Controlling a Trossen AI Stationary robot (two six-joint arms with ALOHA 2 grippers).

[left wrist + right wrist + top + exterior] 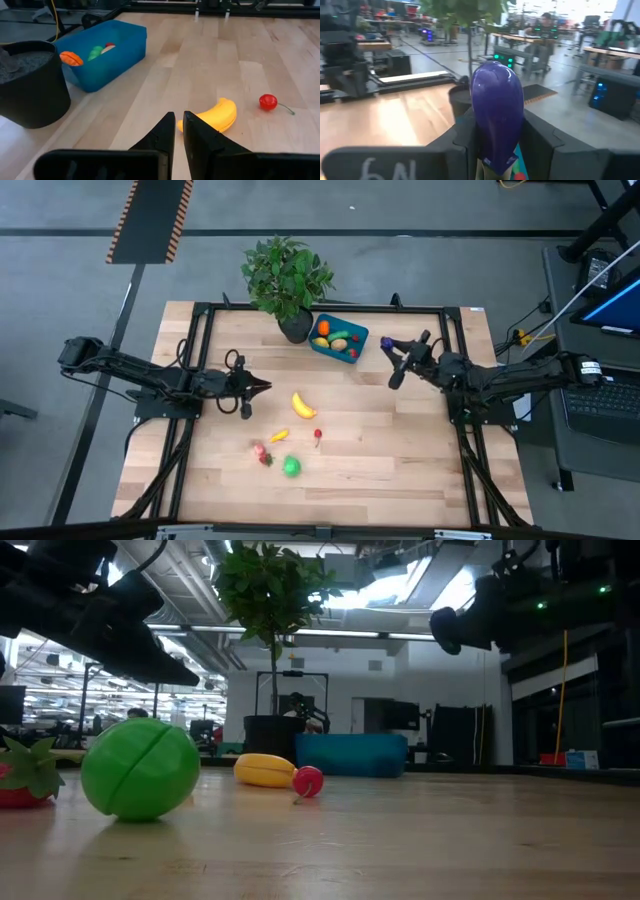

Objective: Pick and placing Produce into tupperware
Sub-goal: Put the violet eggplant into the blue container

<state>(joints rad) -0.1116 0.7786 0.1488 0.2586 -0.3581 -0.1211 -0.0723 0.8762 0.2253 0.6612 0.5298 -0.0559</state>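
Right tool [385,343] clamped on purple piece [497,107], right of tupperware [337,338], upper centre; left tool [262,387] nearly together, empty, mid-left beside banana [303,405].

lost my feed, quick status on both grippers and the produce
Right gripper shut on purple eggplant, beside blue tupperware. Left gripper shut, empty, near banana. Potted plant beside tupperware.

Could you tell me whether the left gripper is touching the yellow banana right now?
Apart. The high view shows bare table between the left gripper and the banana; nothing sits between its nearly closed fingers in the left wrist view.
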